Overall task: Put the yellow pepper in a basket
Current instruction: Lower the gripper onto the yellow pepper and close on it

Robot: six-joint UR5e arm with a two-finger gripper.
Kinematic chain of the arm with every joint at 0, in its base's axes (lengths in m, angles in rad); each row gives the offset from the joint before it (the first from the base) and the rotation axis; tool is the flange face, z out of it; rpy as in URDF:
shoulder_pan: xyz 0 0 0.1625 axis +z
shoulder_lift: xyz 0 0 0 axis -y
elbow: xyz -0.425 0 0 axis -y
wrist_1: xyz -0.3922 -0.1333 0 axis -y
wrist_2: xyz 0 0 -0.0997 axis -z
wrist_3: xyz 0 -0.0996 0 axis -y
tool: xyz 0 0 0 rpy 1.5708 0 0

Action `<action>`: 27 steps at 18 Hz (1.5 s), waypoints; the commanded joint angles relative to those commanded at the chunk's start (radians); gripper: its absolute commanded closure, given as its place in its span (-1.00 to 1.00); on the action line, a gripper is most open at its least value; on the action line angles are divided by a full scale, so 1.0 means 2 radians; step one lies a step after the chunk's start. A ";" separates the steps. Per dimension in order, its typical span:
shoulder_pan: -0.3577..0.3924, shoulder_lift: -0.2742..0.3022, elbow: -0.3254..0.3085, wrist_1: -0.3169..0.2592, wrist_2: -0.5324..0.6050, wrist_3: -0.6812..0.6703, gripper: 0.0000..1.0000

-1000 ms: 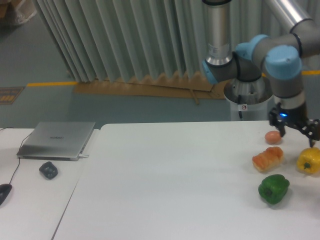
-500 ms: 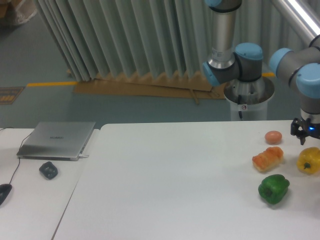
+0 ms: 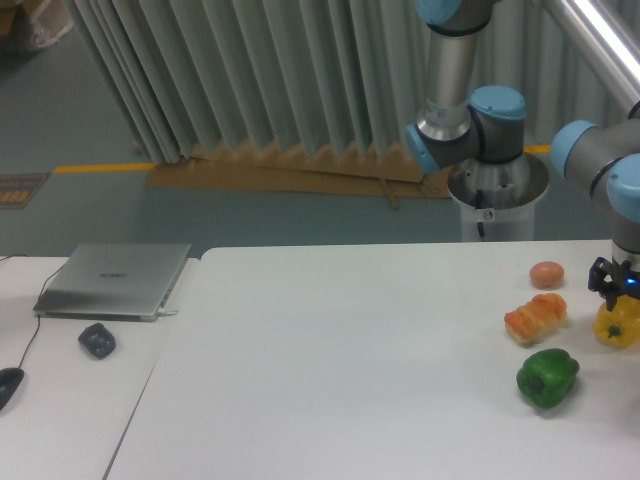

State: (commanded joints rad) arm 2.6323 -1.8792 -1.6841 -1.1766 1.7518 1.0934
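Note:
The yellow pepper (image 3: 614, 326) sits on the white table (image 3: 350, 360) at the far right edge of the view. My gripper (image 3: 631, 298) hangs directly above it and low over it, partly cut off by the frame edge. Its left finger (image 3: 598, 277) stands wide of the blue light at the gripper's centre, so the jaws look spread open, with nothing held. No basket is in view.
An orange ridged bread-like lump (image 3: 536, 318) lies just left of the yellow pepper, a dark green pepper (image 3: 547, 377) in front of it, and a small reddish egg-shaped item (image 3: 546, 274) behind. A laptop (image 3: 113, 280) and a dark lump (image 3: 97, 340) lie on the left table.
The gripper has moved right and down, from behind the reddish item to just over the yellow pepper. None of the items on the table has moved.

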 joint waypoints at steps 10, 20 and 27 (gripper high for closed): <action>-0.006 0.013 -0.014 -0.013 0.018 0.032 -1.00; -0.018 0.002 -0.033 -0.016 0.040 0.025 -1.00; -0.018 -0.001 -0.030 -0.021 0.041 0.030 -0.23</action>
State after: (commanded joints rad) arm 2.5955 -1.8807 -1.7442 -1.2194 1.8331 1.1535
